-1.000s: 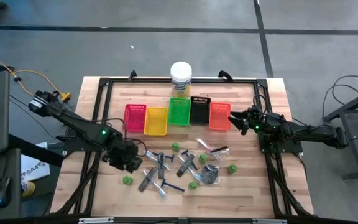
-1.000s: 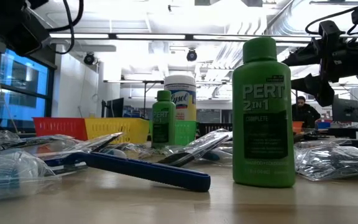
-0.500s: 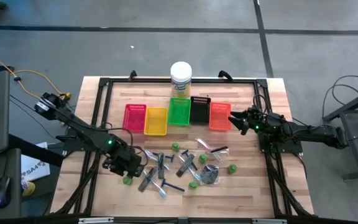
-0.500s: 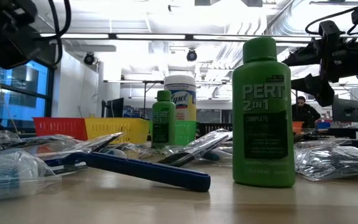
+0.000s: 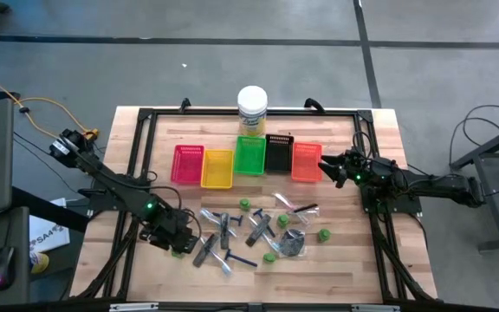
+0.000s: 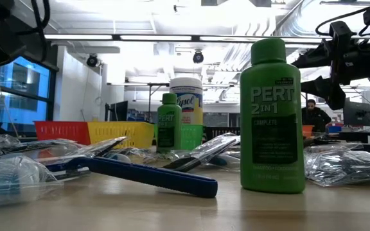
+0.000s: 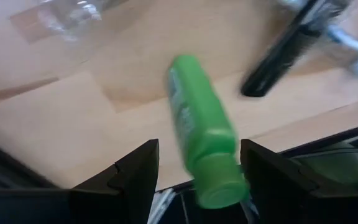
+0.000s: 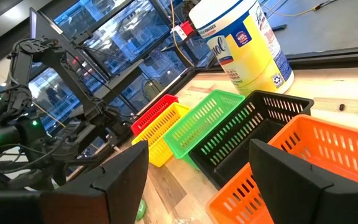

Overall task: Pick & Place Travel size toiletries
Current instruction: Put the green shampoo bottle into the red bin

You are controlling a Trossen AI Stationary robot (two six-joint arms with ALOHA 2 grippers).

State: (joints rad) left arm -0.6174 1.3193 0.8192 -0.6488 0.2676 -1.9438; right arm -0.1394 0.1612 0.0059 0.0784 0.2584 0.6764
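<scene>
Your left gripper [image 5: 173,240], fingers apart, straddles a small green bottle [image 7: 199,137] at the near-left of the toiletry scatter [image 5: 258,230], ready to close; right gripper [image 5: 327,167], also apart, waits by the orange tray [image 5: 306,161].

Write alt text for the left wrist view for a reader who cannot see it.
A small green plastic bottle stands on the light wooden tabletop, its cap between the two dark fingers of the open left end effector, which sits directly above it. A dark comb or brush and a clear plastic sleeve lie farther off.
</scene>
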